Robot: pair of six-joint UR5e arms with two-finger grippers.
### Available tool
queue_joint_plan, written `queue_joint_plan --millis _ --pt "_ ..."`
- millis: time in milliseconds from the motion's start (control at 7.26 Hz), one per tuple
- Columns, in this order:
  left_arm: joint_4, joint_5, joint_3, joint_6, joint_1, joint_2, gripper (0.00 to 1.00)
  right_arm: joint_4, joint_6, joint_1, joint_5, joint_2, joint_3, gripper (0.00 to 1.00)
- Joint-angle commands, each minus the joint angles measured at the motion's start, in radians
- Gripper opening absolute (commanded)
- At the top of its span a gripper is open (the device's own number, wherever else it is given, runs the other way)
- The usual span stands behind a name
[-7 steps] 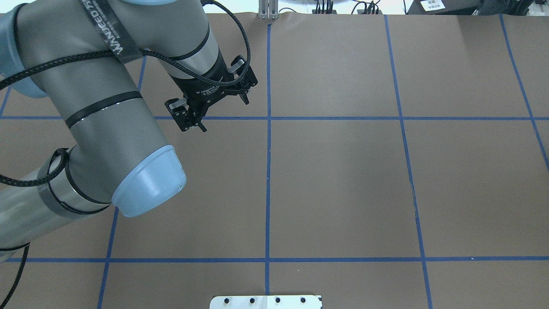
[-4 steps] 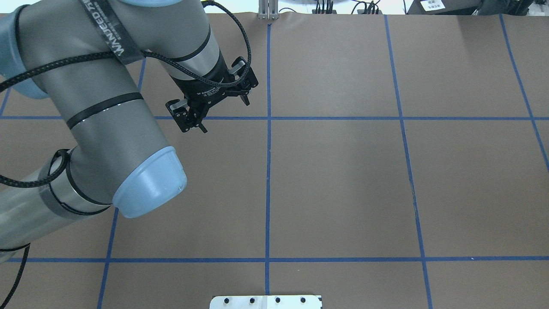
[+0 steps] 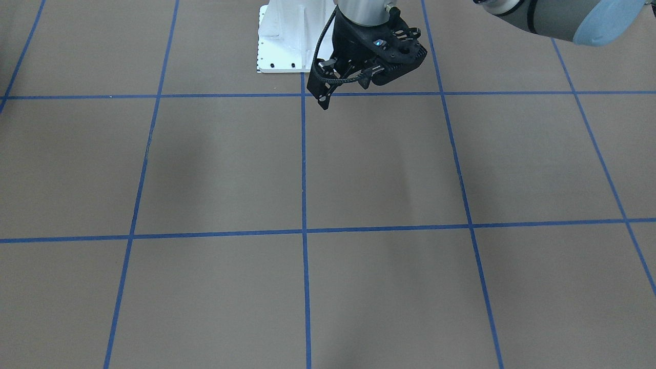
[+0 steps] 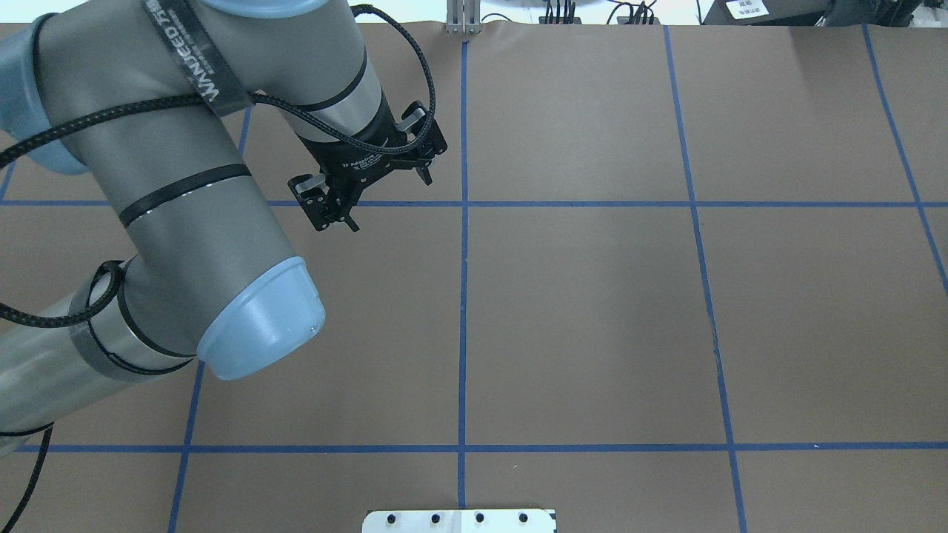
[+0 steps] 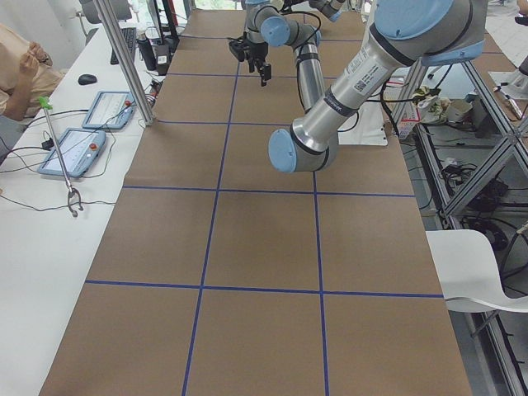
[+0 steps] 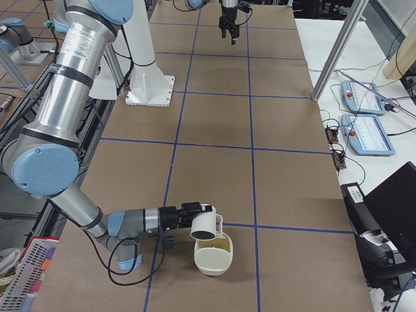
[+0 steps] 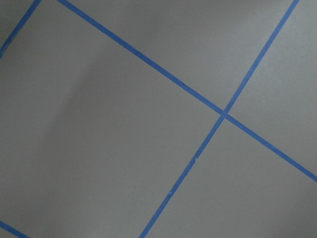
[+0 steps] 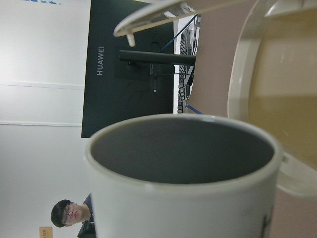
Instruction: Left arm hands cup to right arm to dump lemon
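Cup (image 6: 203, 225) tipped sideways, greyish inside, above white tub (image 6: 209, 264)

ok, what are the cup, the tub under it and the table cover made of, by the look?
Cup: likely glazed ceramic; thick rounded rim, glossy white outside, duller grey inside.
Tub: probably plastic; thin smooth cream wall, seemingly a bit translucent.
Table cover: looks like matte brown paper or thin sheet; no shine, faint ripples, blue tape lines on top.
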Motion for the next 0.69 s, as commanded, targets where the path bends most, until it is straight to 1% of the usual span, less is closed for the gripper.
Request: queue_joint_plan --millis 0,413,551 --pt "0.001 0.006 0.000 -0.002 0.009 0.000 1.00 -0.002 0.102 0.027 0.007 0.014 -0.004 0.12" --pt "0.003 0.026 -0.001 0.000 0.009 0.000 1.00 0.000 0.229 0.053 0.033 0.019 -0.009 0.14" --pt "0.003 0.028 -0.001 0.000 0.010 0.000 1.00 0.002 0.273 0.083 0.059 0.019 -0.009 0.14"
